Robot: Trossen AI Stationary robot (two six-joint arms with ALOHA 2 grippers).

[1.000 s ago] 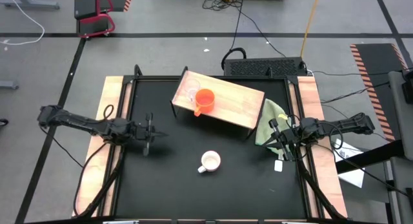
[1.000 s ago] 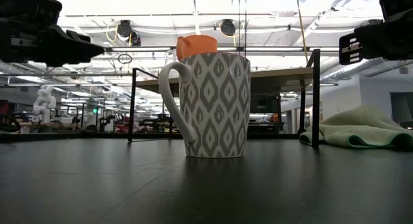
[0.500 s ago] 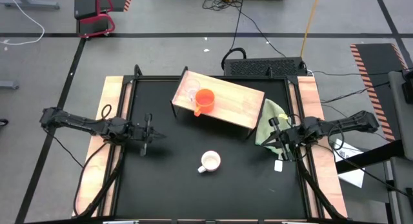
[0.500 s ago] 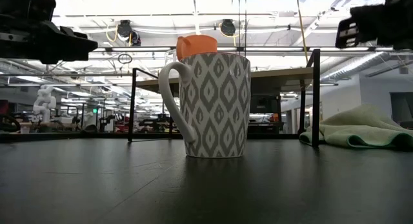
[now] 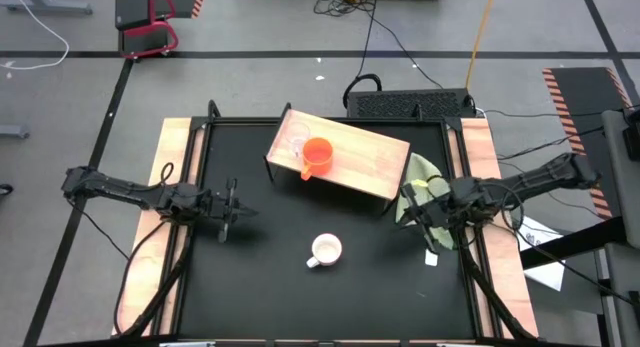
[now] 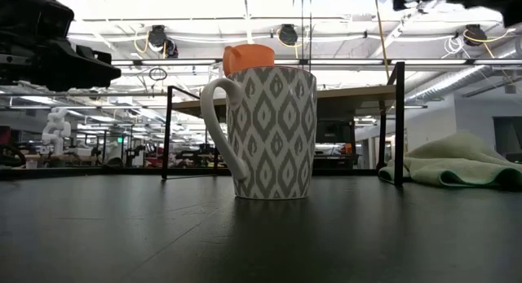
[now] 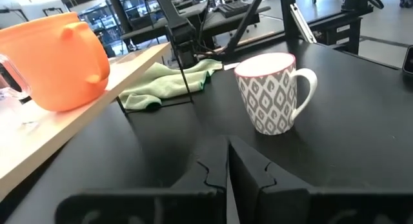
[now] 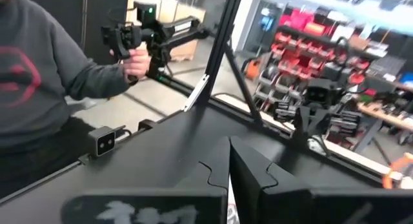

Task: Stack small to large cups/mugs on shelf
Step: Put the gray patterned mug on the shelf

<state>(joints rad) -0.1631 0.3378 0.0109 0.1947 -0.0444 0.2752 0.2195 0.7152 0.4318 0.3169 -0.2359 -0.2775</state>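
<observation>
The white mug with a grey pattern [image 5: 325, 250] stands upright on its base on the black table, seen close in the low view [image 6: 269, 132] and in the left wrist view [image 7: 270, 91]. The orange-red mug [image 5: 317, 155] and the small clear cup [image 5: 297, 146] stand side by side on the wooden shelf [image 5: 370, 162]; both also show in the left wrist view, the orange-red mug [image 7: 55, 59] and the clear cup [image 7: 10, 62]. My left gripper [image 5: 232, 209] is shut and empty, left of the white mug. My right gripper [image 5: 410, 209] is shut and empty, by the shelf's right end.
A green cloth [image 5: 420, 185] lies on the table to the right of the shelf, under my right arm. Pale wooden strips [image 5: 170, 187] run along the table's sides. A person [image 8: 39, 88] holding a hand controller stands beyond the table in the right wrist view.
My right gripper has risen, nearly leaving the top of the low view, and has shifted a little toward the table's left. My left gripper has drawn back slightly toward the table's left edge. The cups have stayed where they were.
</observation>
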